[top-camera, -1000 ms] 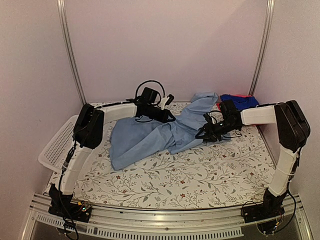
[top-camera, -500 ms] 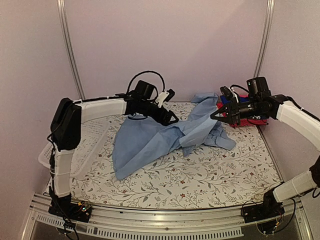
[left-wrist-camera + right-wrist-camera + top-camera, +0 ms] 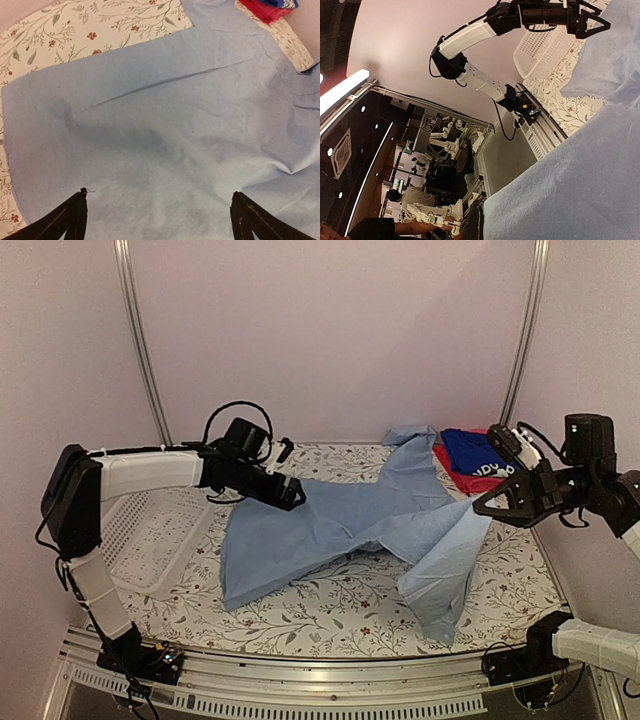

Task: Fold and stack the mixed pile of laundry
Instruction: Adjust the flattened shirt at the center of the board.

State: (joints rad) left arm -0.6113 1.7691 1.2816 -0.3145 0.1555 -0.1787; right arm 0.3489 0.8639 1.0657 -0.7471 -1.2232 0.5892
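Observation:
The light-blue collared shirt (image 3: 340, 525) lies spread over the middle of the table. My right gripper (image 3: 480, 508) is shut on one end of it and holds it up at the right, so the cloth (image 3: 580, 185) hangs down toward the front edge. My left gripper (image 3: 292, 496) hovers open just above the shirt's left part (image 3: 165, 125), with nothing between its fingertips (image 3: 75, 212). The royal-blue shirt with white print (image 3: 476, 452) rests on the red-pink one (image 3: 450, 476) at the back right; both show in the left wrist view's top right corner (image 3: 262, 10).
A white perforated basket (image 3: 150, 535) lies at the table's left edge, under the left arm. The floral table cover (image 3: 340, 610) shows in front of the shirt. Metal frame posts (image 3: 140, 340) stand at the back corners, with walls close on both sides.
The right gripper closed on the light-blue shirt, then lifted and pulled it to the right, stretching it out. The left gripper opened, let the cloth go and drew back leftward.

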